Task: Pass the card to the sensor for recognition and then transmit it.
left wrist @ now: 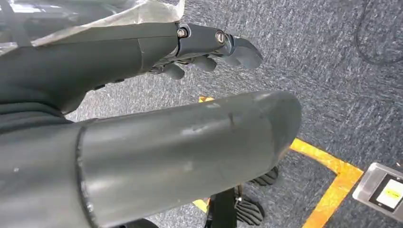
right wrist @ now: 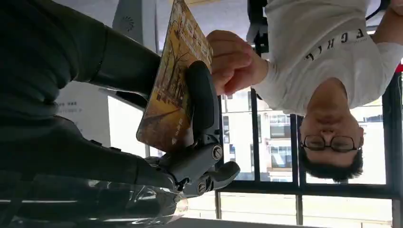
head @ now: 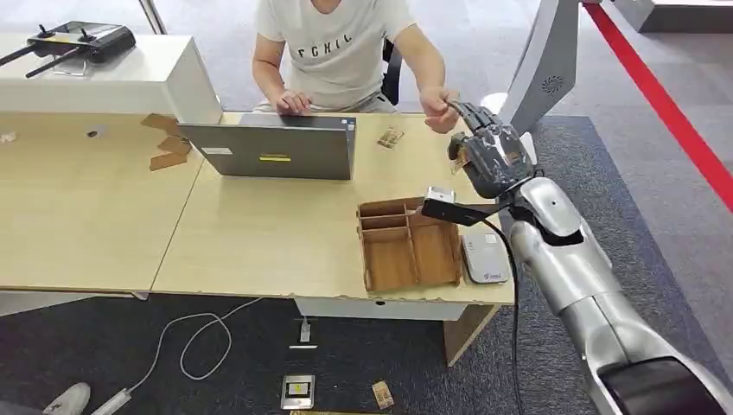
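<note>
At the upper right of the head view, the card (right wrist: 173, 80) was pinched in the right hand (head: 489, 157), its far end touching the person's hand (head: 441, 111).

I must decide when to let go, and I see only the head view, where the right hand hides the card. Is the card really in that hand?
Observer: Yes. In the right wrist view the right hand holds the card, with a dark finger pressed across its yellow-brown printed face.
Operator: Does the person have it too?
Observer: The person's hand is closed at the card's far edge and appears to grip it.
Operator: And my left hand?
Observer: In the left wrist view the left hand hangs above grey carpet and holds nothing.
</note>
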`<state>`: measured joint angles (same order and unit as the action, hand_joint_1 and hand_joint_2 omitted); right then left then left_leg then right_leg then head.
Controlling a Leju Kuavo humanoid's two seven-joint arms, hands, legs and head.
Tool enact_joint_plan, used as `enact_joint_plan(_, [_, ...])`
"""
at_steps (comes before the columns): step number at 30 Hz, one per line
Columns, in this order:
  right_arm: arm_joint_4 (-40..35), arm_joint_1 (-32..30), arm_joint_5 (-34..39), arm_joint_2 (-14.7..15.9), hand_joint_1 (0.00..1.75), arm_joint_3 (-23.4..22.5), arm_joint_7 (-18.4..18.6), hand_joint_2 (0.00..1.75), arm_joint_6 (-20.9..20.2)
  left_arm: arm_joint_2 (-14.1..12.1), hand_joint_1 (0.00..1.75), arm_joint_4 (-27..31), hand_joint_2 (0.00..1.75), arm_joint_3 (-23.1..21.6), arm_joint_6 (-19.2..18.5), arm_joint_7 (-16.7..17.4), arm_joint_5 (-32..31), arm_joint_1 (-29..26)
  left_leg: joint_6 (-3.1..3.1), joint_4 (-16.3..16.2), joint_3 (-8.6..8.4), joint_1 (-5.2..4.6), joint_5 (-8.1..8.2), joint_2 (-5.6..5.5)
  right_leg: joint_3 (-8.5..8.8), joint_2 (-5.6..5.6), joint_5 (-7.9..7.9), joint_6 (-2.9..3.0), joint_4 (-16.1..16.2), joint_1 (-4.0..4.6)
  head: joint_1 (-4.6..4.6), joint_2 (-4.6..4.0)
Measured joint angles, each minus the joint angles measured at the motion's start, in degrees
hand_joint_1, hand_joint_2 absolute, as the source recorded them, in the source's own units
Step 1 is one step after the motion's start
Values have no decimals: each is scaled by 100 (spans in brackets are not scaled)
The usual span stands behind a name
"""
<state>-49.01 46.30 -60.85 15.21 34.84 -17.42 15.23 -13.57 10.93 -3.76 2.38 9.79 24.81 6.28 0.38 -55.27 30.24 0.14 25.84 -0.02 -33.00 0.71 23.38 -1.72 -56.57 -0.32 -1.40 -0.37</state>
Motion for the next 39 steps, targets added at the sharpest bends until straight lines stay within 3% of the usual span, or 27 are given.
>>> enact_joint_plan(12, [-489, -282, -63, 411, 175, -39, 190, 175, -408, 0, 0, 0, 0, -11, 0, 48, 22, -3, 0, -1, 0, -1, 0, 0, 0, 0, 0, 0, 1, -1, 0, 0])
enact_joint_plan(23, [-197, -321, -140, 898, 175, -199, 72, 175, -426, 15, 0, -2, 0, -11, 15, 85, 127, -12, 0, -1, 1, -1, 1, -1, -1, 0, 0, 0, 2, -1, 0, 0])
enact_joint_plan(31, [-41, -561, -52, 909, 175, -201, 28, 175, -450, 66, 0, -2, 0, -11, 144, 133, 232, -10, -1, 0, 3, 1, 1, -1, -1, 0, 0, 0, 1, -1, 0, 0])
enact_joint_plan(39, [-41, -733, 7, 708, 175, -147, -22, 175, -542, 151, 0, -2, 0, -9, 326, 184, 326, -2, -1, 0, 2, 1, 1, 0, -1, 0, 0, 0, 1, -1, 2, 0])
